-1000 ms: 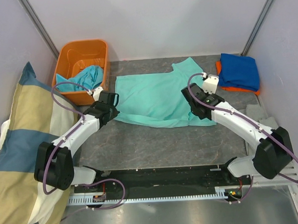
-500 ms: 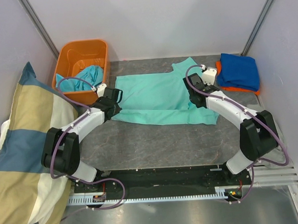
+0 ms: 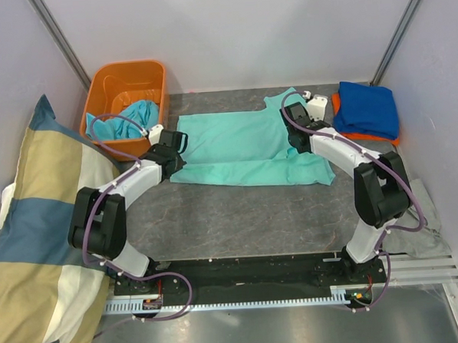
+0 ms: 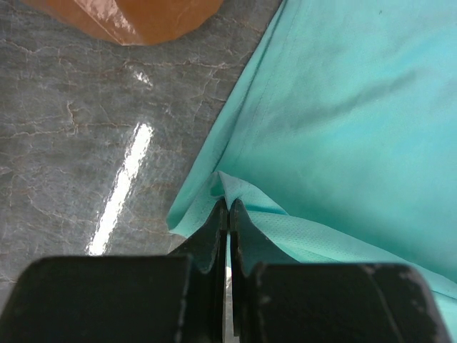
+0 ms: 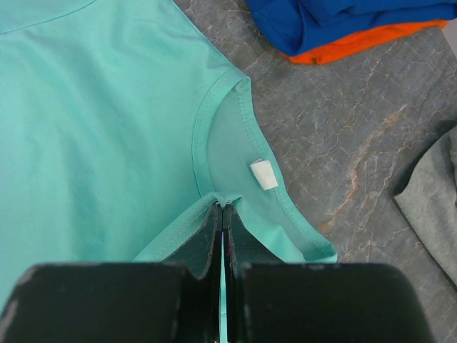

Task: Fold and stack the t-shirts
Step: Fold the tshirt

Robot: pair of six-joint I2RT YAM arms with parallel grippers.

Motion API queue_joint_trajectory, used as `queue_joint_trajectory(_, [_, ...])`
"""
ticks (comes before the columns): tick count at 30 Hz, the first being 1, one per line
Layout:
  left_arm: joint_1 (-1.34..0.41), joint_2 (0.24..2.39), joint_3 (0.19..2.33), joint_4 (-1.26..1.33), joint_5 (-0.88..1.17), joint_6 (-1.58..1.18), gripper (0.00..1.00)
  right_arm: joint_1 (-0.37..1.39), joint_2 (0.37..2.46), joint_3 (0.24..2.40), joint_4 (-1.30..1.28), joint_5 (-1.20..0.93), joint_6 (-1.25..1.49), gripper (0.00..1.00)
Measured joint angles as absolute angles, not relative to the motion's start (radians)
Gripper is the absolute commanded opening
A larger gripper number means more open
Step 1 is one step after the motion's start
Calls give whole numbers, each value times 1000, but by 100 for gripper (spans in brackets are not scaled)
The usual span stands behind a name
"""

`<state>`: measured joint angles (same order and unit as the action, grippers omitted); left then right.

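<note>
A mint-teal t-shirt (image 3: 243,148) lies spread on the grey table, its near half folded back over itself. My left gripper (image 3: 174,147) is shut on the shirt's left hem edge (image 4: 227,187). My right gripper (image 3: 298,133) is shut on the shirt's edge at the collar (image 5: 223,199), where a white label (image 5: 263,174) shows. A folded royal blue t-shirt (image 3: 368,109) lies on an orange one (image 3: 365,136) at the back right. A turquoise t-shirt (image 3: 126,119) sits in the orange bin (image 3: 124,78).
A striped blue-and-cream pillow (image 3: 33,243) fills the left side. A grey cloth (image 3: 420,230) lies at the right edge, also in the right wrist view (image 5: 432,193). Grey walls close in the table.
Both grippers have moved away from the bases towards the back, still holding the shirt, whose shape has barely changed.
</note>
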<state>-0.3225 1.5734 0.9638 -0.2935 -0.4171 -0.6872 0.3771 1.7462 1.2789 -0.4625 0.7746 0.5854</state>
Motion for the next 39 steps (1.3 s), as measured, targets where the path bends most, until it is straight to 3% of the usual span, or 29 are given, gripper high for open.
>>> queue_joint_trajectory(36, [-290, 1700, 1089, -279, -417, -661, 2, 320, 1932, 1450, -431, 737, 545, 0])
queue_joint_trajectory(38, [-287, 1709, 1094, -279, -417, -661, 14, 317, 1940, 1456, -430, 736, 545, 5])
queue_joint_trajectory(39, [-287, 1713, 1097, -279, -417, -661, 28, 315, 1944, 1460, -430, 735, 545, 15])
